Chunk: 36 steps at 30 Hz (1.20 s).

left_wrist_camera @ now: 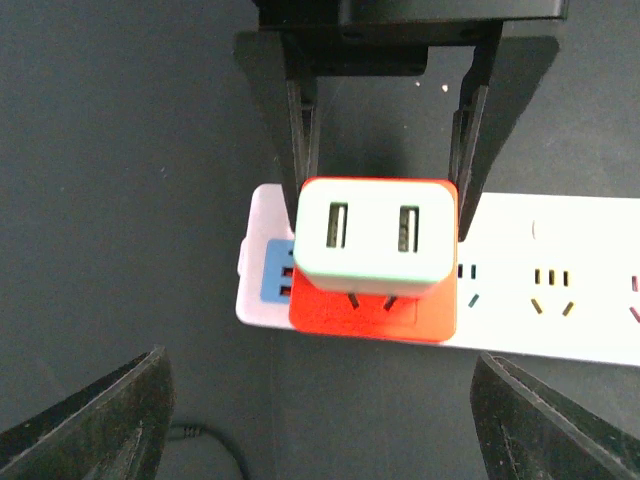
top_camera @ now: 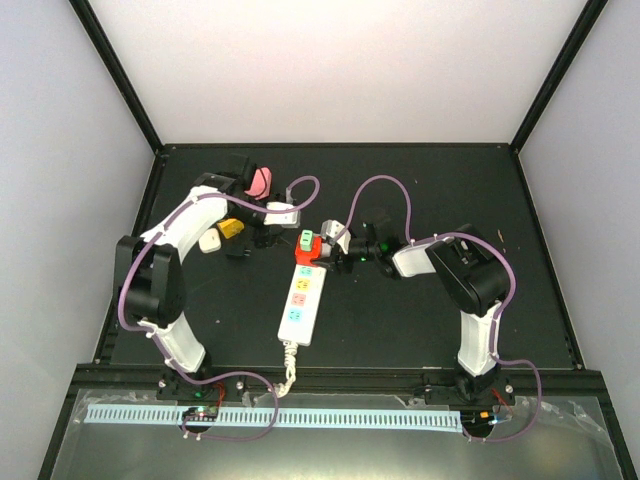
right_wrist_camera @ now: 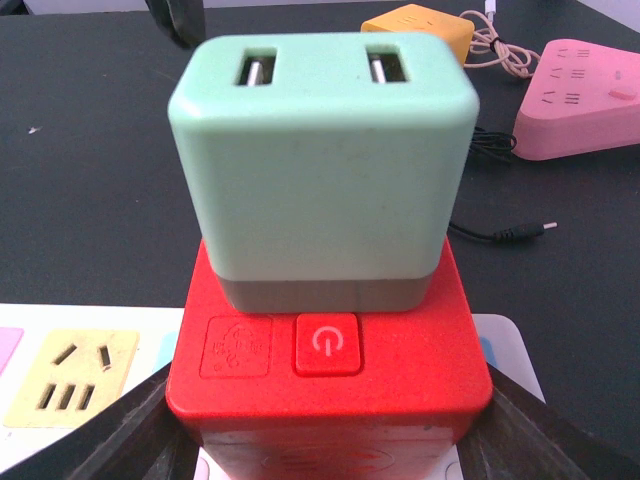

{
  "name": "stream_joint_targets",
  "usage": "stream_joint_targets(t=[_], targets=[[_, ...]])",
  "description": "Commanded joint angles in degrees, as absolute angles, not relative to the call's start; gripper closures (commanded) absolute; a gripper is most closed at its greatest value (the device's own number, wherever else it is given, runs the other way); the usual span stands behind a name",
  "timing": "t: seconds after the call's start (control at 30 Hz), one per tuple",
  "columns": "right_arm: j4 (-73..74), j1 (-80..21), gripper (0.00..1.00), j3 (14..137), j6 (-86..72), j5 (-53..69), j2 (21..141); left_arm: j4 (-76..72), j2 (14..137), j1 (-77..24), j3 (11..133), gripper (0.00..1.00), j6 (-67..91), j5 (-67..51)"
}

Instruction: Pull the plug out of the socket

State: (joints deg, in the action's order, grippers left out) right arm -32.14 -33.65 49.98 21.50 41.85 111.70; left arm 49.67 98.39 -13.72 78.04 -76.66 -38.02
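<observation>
Plain white walls (top_camera: 340, 70) enclose a matt black table (top_camera: 450, 190). A long narrow white plastic power strip (top_camera: 303, 305) with pastel outlet faces lies lengthwise mid-table between the two arms, its bundled cord towards their bases. A red cube-shaped plastic adapter (right_wrist_camera: 330, 390) with a power button sits on the strip's far end, and a mint-green two-port USB charger (right_wrist_camera: 320, 150) stands on top of it. The right gripper (right_wrist_camera: 320, 440) is clamped on the red adapter, one finger flush against each side. The left gripper (left_wrist_camera: 320, 358) hangs just beside the strip's end with its fingers spread wide, holding nothing. A pink triangular socket block (right_wrist_camera: 580, 95) and a yellow plug (right_wrist_camera: 415, 25) lie farther back.
</observation>
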Motion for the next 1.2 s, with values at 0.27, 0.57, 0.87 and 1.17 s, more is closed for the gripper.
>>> stream_joint_targets(t=[0.27, 0.57, 0.87, 1.17], targets=[[-28.76, -33.84, 0.99, 48.87, 22.41, 40.67, 113.81, 49.85, 103.03, -19.33, 81.79, 0.21, -75.43, -41.11], [-28.97, -33.84, 0.99, 48.81, 22.24, 40.59, 113.87, 52.6, 104.11, -20.57, 82.85, 0.51, -75.97, -43.16], [-29.16, -33.84, 0.99, 48.71, 22.06, 40.68, 113.9, 54.13, 102.7, -20.57, 84.22, 0.74, -75.16, -42.96], [-29.16, -33.84, 0.99, 48.73, 22.05, 40.72, 113.9, 56.47, 102.77, -20.5, 86.78, 0.8, -74.42, -43.68]])
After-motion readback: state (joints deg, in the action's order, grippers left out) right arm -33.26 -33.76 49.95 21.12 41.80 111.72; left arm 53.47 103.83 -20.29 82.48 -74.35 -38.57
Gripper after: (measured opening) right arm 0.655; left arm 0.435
